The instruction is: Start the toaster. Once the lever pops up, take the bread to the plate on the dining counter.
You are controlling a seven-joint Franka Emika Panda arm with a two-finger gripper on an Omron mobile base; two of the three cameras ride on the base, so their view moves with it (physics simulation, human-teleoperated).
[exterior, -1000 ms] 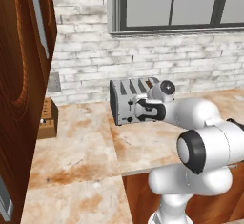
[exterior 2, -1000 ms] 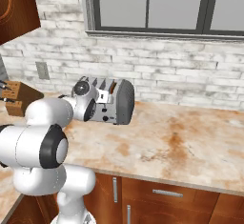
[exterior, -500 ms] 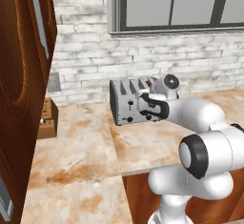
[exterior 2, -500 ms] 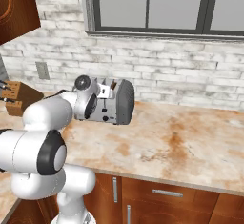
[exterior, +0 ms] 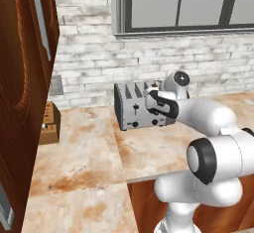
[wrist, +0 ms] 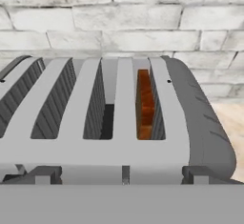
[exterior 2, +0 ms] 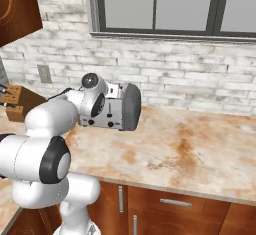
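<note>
One slice of bread (wrist: 145,105) sits in the toaster (exterior: 137,106) slot, just ahead of my fingers (exterior: 157,94), which are spread wide, holding nothing. Over the last second I have raised the hand along the toaster's front to about its top edge; retrieval looks next.

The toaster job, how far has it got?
Early on. Done: the bread sits in a slot of the toaster. In hand: the arm's open gripper hangs at the toaster's front. Left: starting it if not yet started, the pop-up, then carrying the bread away to the plate.
</note>
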